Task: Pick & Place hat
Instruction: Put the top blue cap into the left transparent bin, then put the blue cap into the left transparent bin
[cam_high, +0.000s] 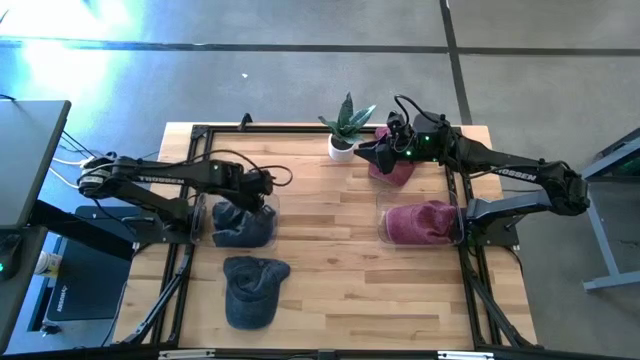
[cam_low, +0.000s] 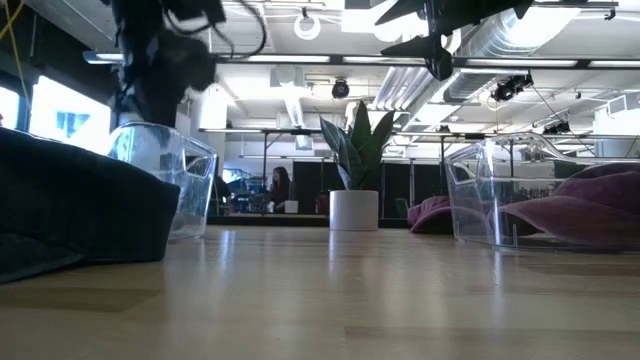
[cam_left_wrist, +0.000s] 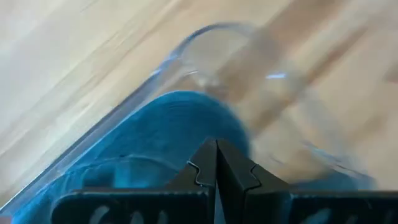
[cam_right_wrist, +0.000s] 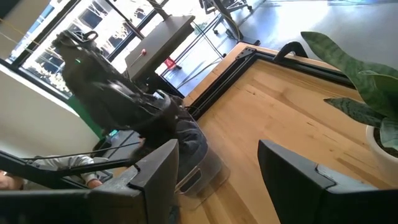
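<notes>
A dark blue hat (cam_high: 235, 228) (cam_left_wrist: 168, 124) lies in a clear bin (cam_high: 272, 215) (cam_left_wrist: 186, 50) at the left. My left gripper (cam_high: 265, 195) (cam_left_wrist: 216, 168) hangs just above that bin, pointing steeply down, shut with nothing between its fingers. A second dark blue cap (cam_high: 252, 290) (cam_low: 70, 215) rests on the table nearer the front edge. At the far right a maroon hat (cam_high: 395, 170) (cam_low: 430, 212) lies on the table. My right gripper (cam_high: 375, 150) (cam_right_wrist: 217, 180) is open in the air above it.
A second clear bin (cam_high: 385, 225) (cam_low: 480, 200) on the right holds another maroon hat (cam_high: 420, 222). A potted plant (cam_high: 345, 125) (cam_low: 355, 160) stands at the far middle, close to my right gripper. Bare wood lies between the two bins and toward the front.
</notes>
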